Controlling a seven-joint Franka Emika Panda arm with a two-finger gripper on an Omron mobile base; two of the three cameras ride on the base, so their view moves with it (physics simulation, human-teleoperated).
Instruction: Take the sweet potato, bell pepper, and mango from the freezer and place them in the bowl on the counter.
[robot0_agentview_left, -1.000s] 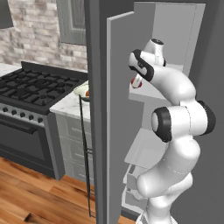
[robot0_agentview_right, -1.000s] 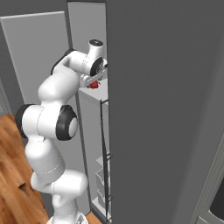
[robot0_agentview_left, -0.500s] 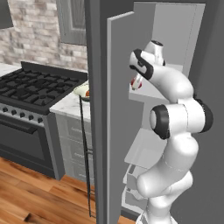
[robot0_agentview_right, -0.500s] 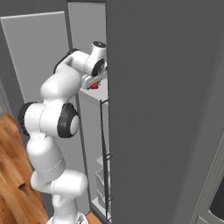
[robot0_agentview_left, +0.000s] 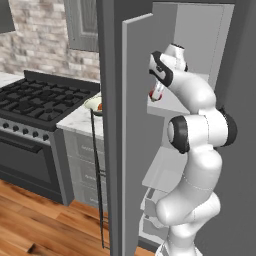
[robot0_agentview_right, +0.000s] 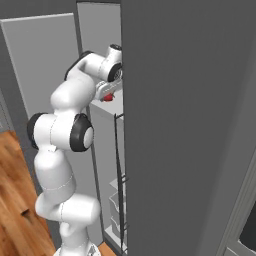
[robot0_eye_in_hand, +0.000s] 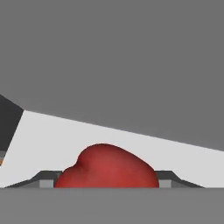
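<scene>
Bell pepper (robot0_eye_in_hand: 107, 168) lies wide across between the pincer (robot0_eye_in_hand: 105, 183) tips; grip unclear.

Arm (robot0_agentview_left: 200, 165) is pretty much all glossy white, chunky rounded segments stacked like sausages, with black rings and dark round caps at the joints. Elbow joint has a big dark disc on the side. Hand end is white too, small dark finger tips (robot0_eye_in_hand: 48, 180) on it.
</scene>
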